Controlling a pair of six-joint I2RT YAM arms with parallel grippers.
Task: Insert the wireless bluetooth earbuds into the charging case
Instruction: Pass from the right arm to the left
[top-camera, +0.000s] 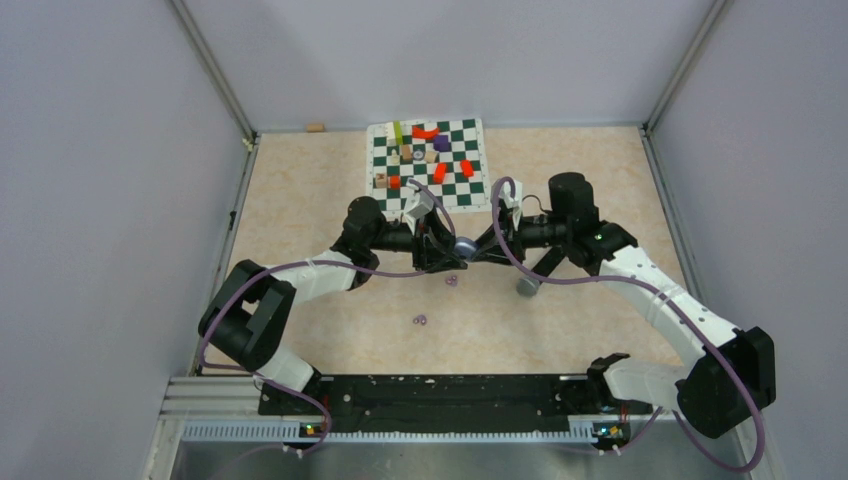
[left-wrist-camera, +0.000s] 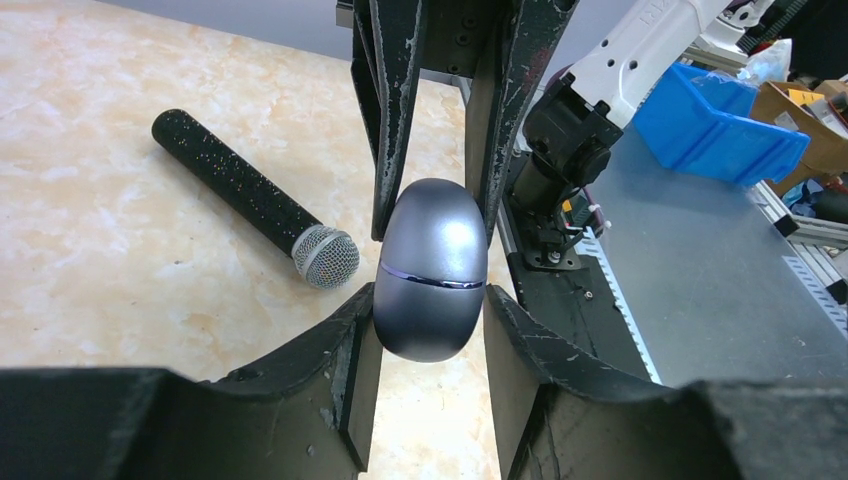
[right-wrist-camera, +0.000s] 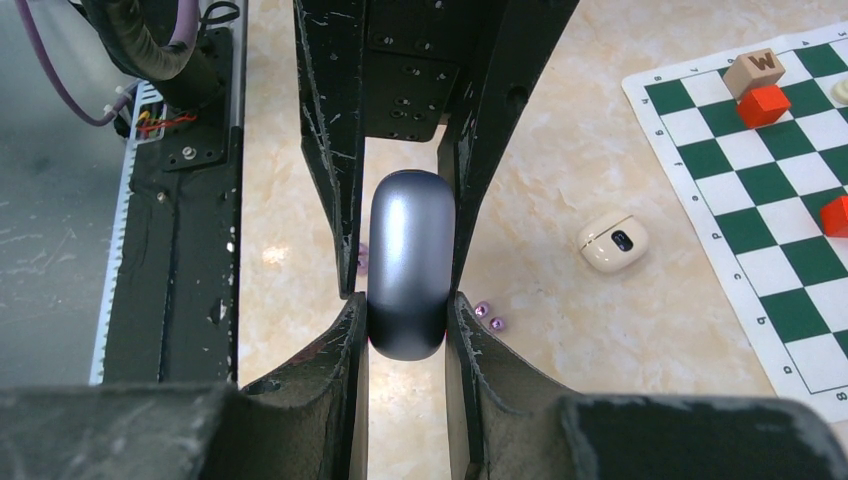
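Left claw (left-wrist-camera: 428, 320), right claw (right-wrist-camera: 405, 320) tip-to-tip, only the right clamped.

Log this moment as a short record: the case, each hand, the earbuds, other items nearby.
charging case: grey, oval, lid shut, held by the right hand only
left hand: part open around one half of the case
right hand: closed on the other half
earbuds: small purple pieces loose on the table in two spots, the second at; none in the case
other items: black microphone, cream case, chessboard mat with blocks
task state: lid not yet opened
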